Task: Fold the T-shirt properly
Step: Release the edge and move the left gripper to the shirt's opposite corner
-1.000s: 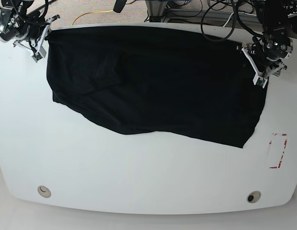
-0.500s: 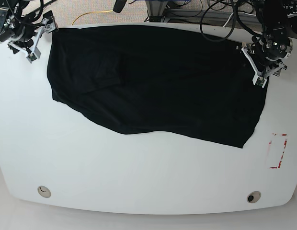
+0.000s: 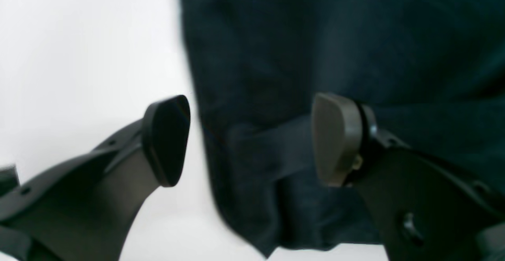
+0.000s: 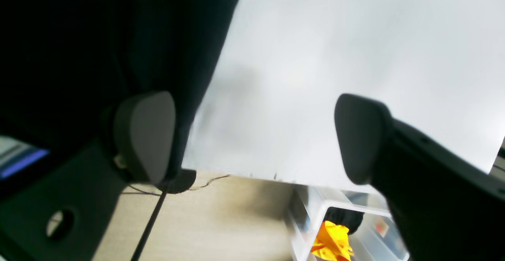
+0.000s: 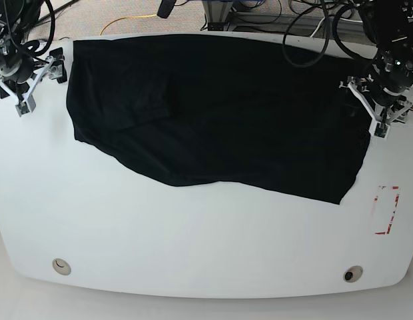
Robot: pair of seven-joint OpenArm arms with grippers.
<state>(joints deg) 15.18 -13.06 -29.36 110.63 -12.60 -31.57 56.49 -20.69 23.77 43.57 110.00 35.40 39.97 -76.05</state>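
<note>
The black T-shirt (image 5: 213, 113) lies spread wide across the far half of the white table (image 5: 193, 240), with a crooked lower edge. My left gripper (image 5: 366, 110) is open at the shirt's right edge. In the left wrist view it (image 3: 252, 138) straddles the cloth's edge (image 3: 256, 154), one pad over bare table and one over the cloth. My right gripper (image 5: 38, 88) is open and empty, just left of the shirt's left corner. In the right wrist view it (image 4: 252, 135) hangs over bare table by the table's edge, with the shirt (image 4: 98, 36) beside its left pad.
A red-marked rectangle (image 5: 386, 210) sits on the table at the right. Two round holes (image 5: 60, 267) (image 5: 353, 274) are near the front edge. Cables (image 5: 306, 27) lie behind the table. A clear bin with something yellow (image 4: 333, 237) stands on the floor below the table's edge.
My right gripper has moved off the shirt's left corner, leftward and toward the front, and the corner lies flat. My left gripper has shifted slightly right and forward along the shirt's right edge.
</note>
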